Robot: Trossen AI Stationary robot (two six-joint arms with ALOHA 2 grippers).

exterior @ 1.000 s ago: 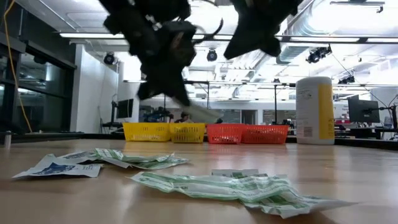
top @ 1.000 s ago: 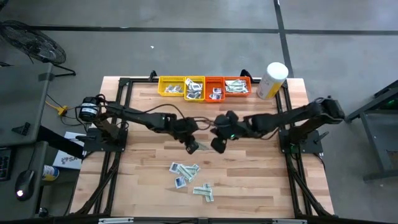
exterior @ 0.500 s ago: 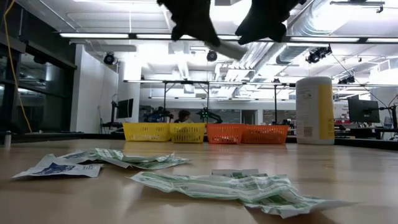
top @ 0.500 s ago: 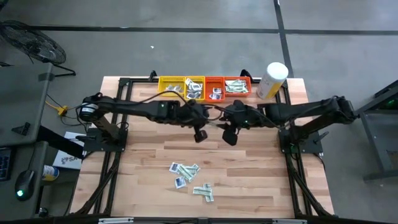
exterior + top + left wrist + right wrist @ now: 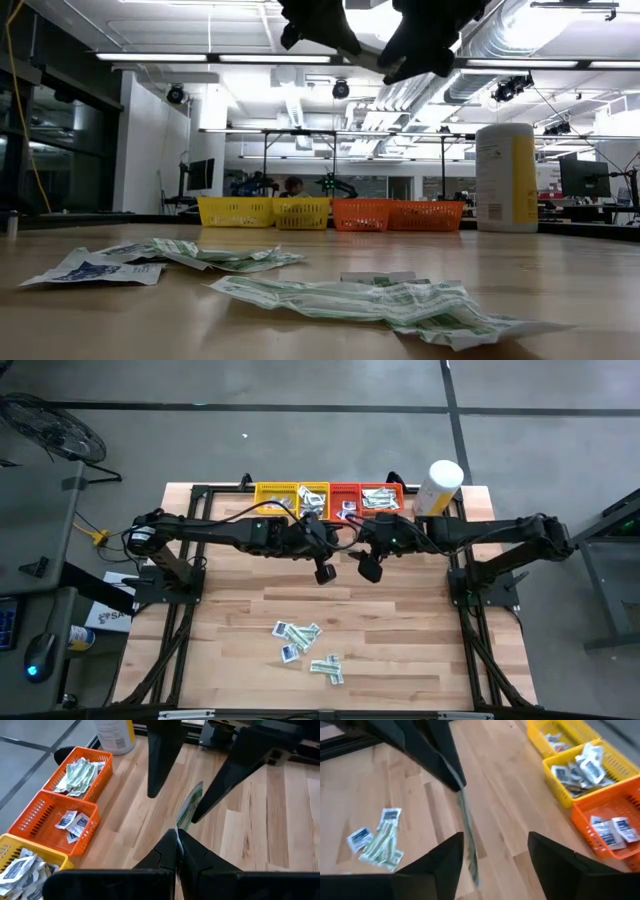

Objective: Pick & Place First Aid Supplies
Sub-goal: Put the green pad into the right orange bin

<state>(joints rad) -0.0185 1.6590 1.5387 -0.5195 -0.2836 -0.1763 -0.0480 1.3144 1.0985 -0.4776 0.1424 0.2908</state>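
- Four trays at the far edge are already holding sorted packets: two yellow trays (image 5: pixel 291 498), then two orange trays (image 5: pixel 364 498).
- Left hand (image 5: pixel 324 573) is pinching shut on a green-and-white strip (image 5: pixel 189 810), hanging above the surface (image 5: pixel 420 640) near the trays.
- Right hand (image 5: pixel 369 569) is closing its half-open fingers around that strip, gripping nothing yet.
- Several packets (image 5: pixel 308 647) are lying loose nearer the front, waiting to be sorted.
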